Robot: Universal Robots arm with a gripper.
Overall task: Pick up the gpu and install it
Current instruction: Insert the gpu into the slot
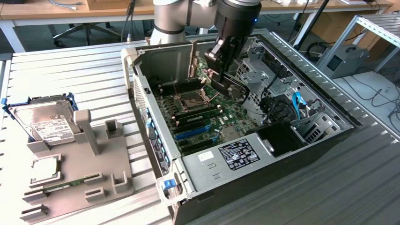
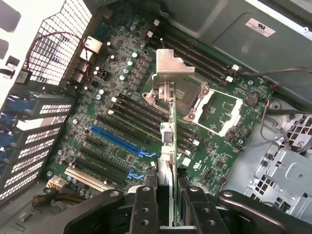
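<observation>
1. Gripping the gpu [image 2: 174, 146] edge-on, your gripper [image 2: 168, 195] has its fingers clamped on the card.
2. You hold the gpu above the motherboard [image 2: 112, 117], inside the open computer case [image 1: 144, 89].

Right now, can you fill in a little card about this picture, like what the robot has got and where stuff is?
gripper: shut on the gpu, card edge-on between its fingers
gpu place: held over the motherboard inside the open computer case, not yet in a slot
gpu end bracket: silver, pointing away from the gripper
long blue slot: empty
hard drive: standing in the grey holder, outside the case at the exterior view's left
</observation>
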